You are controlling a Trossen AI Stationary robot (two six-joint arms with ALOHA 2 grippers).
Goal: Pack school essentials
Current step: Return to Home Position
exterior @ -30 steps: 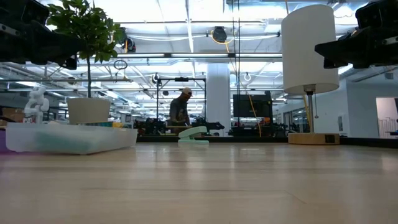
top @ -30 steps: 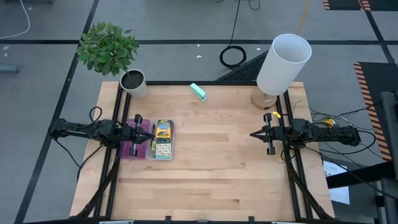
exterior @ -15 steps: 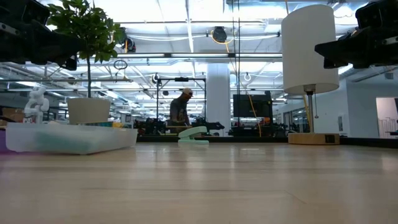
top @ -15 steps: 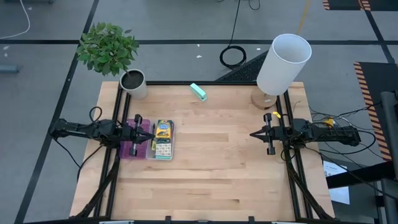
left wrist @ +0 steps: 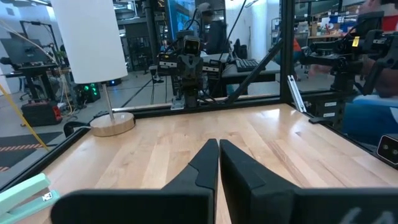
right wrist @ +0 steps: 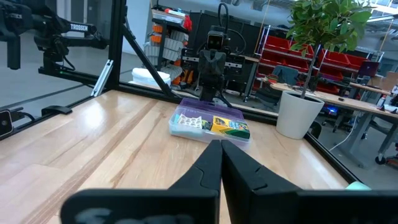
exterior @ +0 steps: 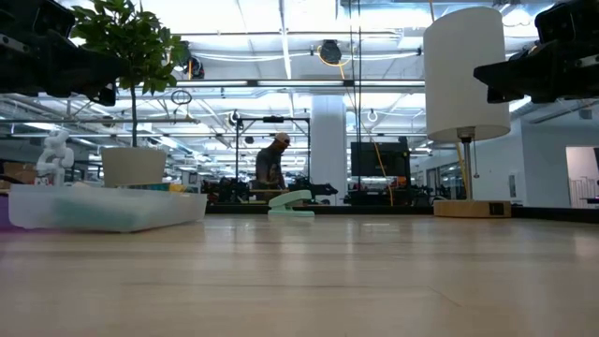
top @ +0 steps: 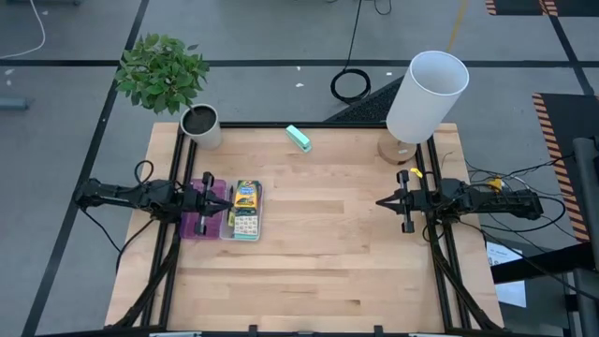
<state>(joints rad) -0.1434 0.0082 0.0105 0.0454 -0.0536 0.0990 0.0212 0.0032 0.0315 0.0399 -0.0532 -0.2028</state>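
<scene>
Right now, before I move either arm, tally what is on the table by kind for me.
Flat cases with supplies inside: 1, the purple-and-clear case
Staplers: 1, the teal stapler
Lamps: 1, the white lamp
Potted plants: 1, the potted plant
Total: 4
Left gripper hovers over the case; right gripper is shut.

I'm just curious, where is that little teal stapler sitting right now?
In the high view, the teal stapler lies alone near the table's far edge, between the potted plant and the lamp.
</scene>
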